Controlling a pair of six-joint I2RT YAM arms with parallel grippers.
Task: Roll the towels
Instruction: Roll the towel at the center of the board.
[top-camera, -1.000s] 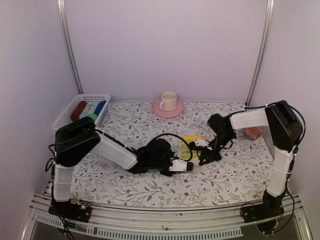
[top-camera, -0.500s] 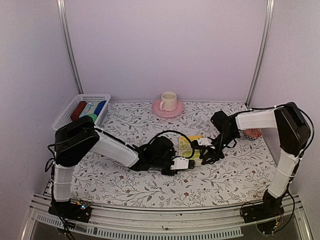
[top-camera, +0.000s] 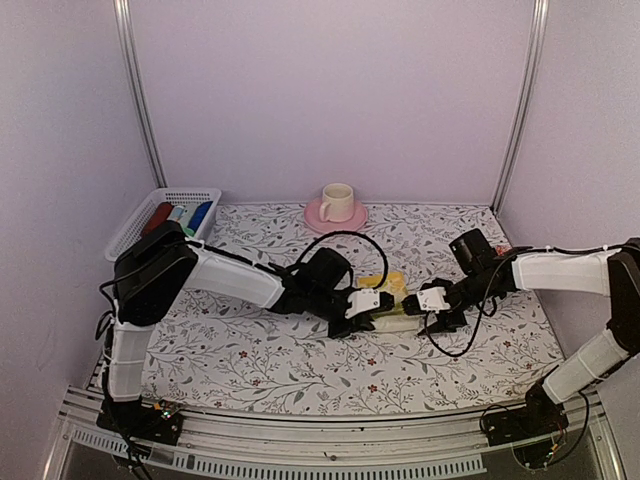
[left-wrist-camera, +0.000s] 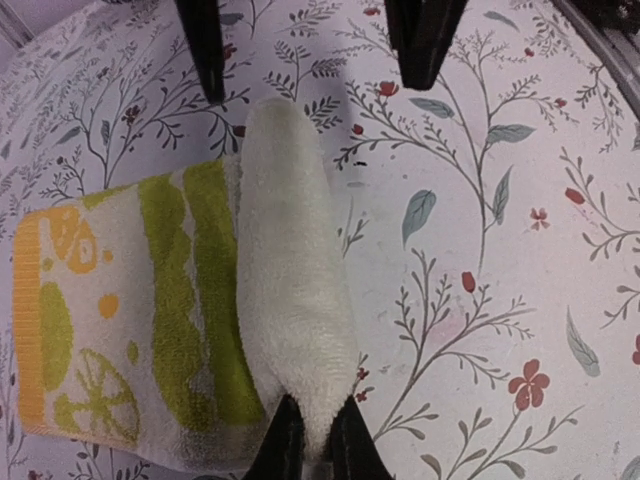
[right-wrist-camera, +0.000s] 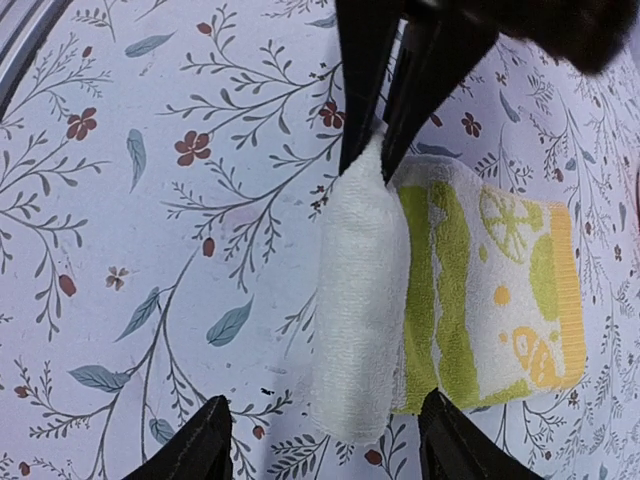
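Observation:
A pale yellow towel (top-camera: 394, 298) with green printed marks lies on the flowered table (top-camera: 250, 350) near the middle, between my two grippers. One side of it is wound into a thick pale roll (left-wrist-camera: 295, 290); the printed part (right-wrist-camera: 500, 290) lies flat beside the roll. My left gripper (left-wrist-camera: 312, 440) is shut on one end of the roll (right-wrist-camera: 360, 300). At the opposite end, my right gripper (right-wrist-camera: 325, 450) stands open, its fingers either side of the roll's end and not touching it. In the top view the left gripper (top-camera: 378, 310) and right gripper (top-camera: 418, 308) face each other across the towel.
A white basket (top-camera: 130, 232) at the back left holds dark red, pale blue and deep blue cloth rolls. A pink saucer with a cream cup (top-camera: 336, 208) stands at the back centre. The right arm's cable (top-camera: 455, 350) loops over the table.
My right gripper has opened and let go of the roll's end, and has risen a little. The left gripper stayed shut and shifted slightly away from me.

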